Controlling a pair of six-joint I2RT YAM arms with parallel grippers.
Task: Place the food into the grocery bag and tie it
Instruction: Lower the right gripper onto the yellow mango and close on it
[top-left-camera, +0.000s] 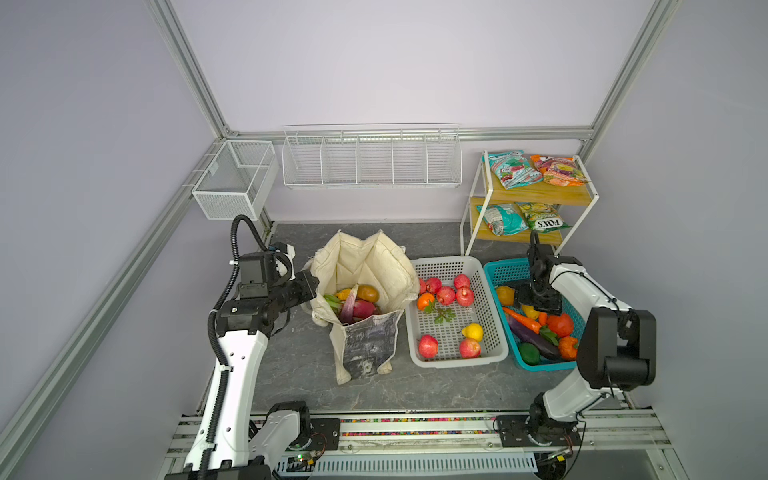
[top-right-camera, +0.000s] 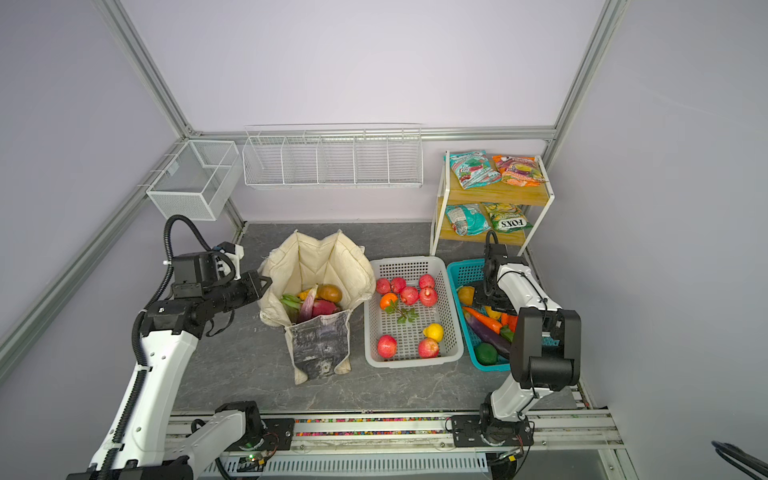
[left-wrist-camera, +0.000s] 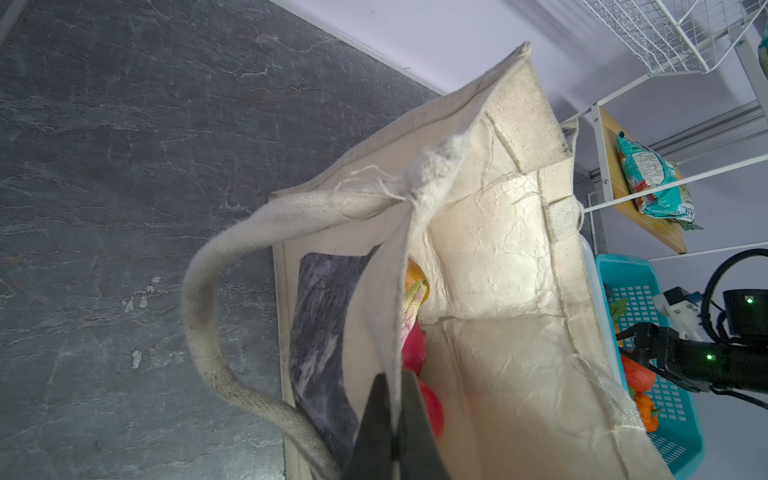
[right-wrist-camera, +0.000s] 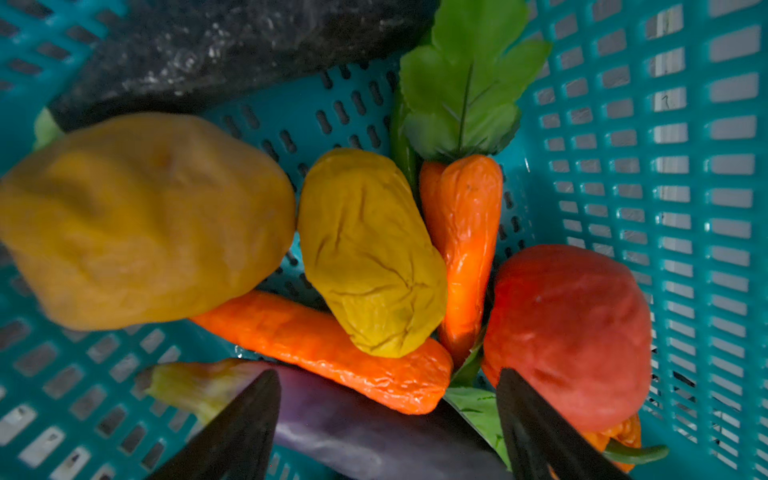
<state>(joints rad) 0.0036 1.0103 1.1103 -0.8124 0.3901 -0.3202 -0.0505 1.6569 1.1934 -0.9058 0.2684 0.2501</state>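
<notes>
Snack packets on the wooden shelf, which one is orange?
The orange packet, on the upper shelf at the right in both top views. The upper teal packet lies beside it; below are the lower teal packet and the green packet.

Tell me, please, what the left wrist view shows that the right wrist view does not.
Only the left wrist view shows the grocery bag, with the left gripper shut on its rim and a pink dragon fruit inside. Only the right wrist view shows a carrot and a purple eggplant beneath the open right gripper. Both show the teal basket.
</notes>
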